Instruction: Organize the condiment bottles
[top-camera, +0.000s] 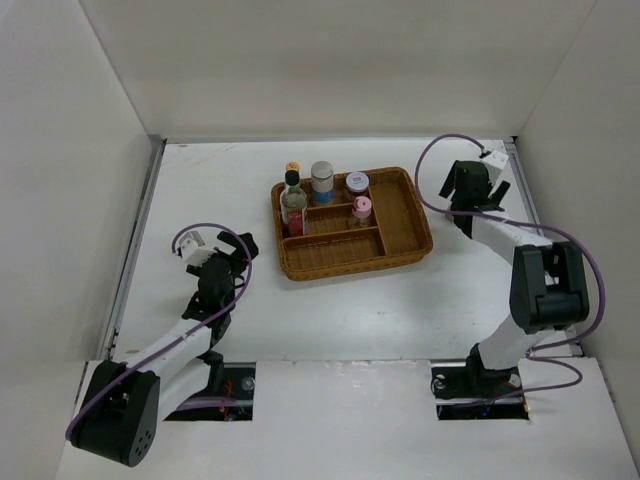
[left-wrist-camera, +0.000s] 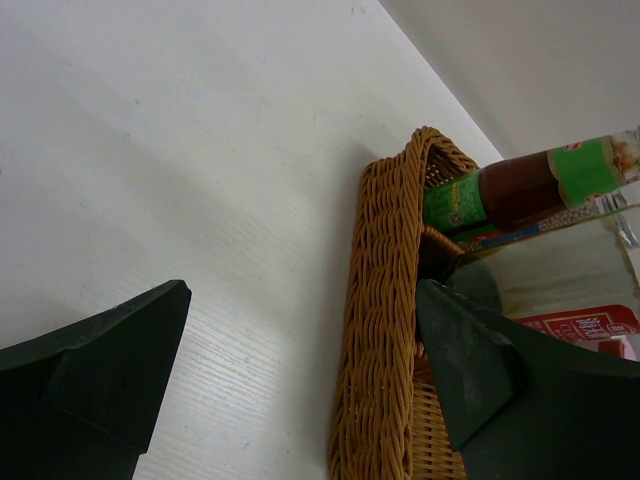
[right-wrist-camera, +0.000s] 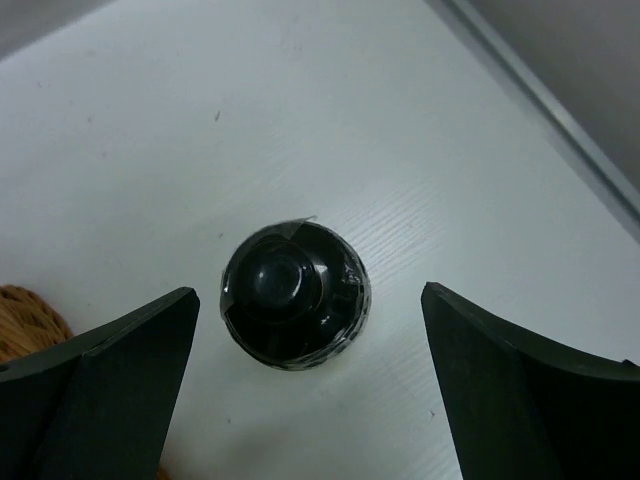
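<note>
A black-capped bottle (right-wrist-camera: 295, 295) is seen upright on the table (right-wrist-camera: 150, 120), mid-frame, outside the tray (top-camera: 405, 215). The right gripper (right-wrist-camera: 310, 385) is held wide open and empty above it, probably ready to grasp. The left gripper (left-wrist-camera: 300, 370) is spread too, empty, near the tray, where the other bottles (top-camera: 322, 182) are grouped upper left.

Left claw (left-wrist-camera: 300, 300) open; right claw (right-wrist-camera: 310, 295) open, pointing more sideways than down.

I see open surface (top-camera: 200, 190) between my left tool (top-camera: 238, 250) and the tray (top-camera: 345, 268); bottles (top-camera: 293, 208) crowd its left end, its right compartment gives room
</note>
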